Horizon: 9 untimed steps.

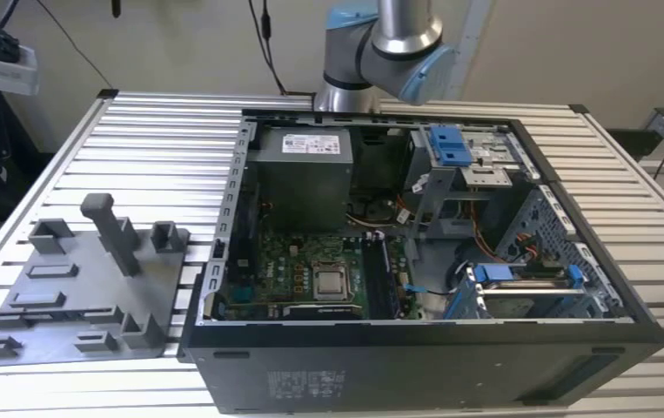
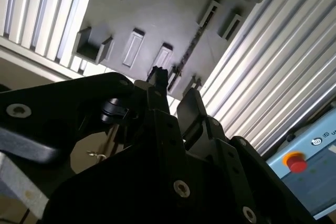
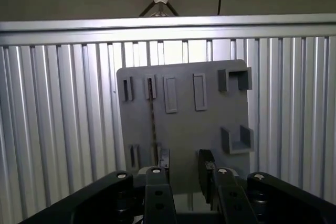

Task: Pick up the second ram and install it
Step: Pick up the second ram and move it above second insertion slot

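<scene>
One board on edge: second ram [image 3: 153, 114] slotted in the grey tray [image 3: 210, 129], tool [image 3: 184, 169] above

The tray lay near the tabletop [image 1: 157, 131] edge at the exterior view's left, beside the computer case [image 1: 425, 348]. The tool hung over one tray edge, fingers apart and holding nothing. The second ram's long axis ran away from the tool, square to the line joining the fingers, with its near end beside one finger rather than midway. The first wrist view gave its full edge-on length. The second wrist view showed it obliquely.
</scene>
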### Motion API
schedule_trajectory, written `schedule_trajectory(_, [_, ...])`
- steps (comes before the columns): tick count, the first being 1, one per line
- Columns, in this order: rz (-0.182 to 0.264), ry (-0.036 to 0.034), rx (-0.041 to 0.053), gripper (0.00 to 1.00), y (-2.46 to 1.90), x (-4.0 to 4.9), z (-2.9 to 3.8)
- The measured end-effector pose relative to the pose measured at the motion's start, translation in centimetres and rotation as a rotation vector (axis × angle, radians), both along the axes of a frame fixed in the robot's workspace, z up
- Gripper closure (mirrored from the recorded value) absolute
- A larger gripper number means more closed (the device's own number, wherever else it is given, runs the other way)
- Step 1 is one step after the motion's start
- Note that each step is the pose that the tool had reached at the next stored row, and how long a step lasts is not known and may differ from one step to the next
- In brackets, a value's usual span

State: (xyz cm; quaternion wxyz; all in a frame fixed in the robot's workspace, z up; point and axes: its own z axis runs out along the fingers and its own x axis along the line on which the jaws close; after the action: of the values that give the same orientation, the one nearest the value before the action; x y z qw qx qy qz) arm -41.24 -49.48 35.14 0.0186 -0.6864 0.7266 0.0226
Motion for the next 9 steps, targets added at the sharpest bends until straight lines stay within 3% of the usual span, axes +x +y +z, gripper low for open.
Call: schedule_trajectory(9, [0.000,-0.0001,0.0003,0.64,0.00,-0.02,-1.64])
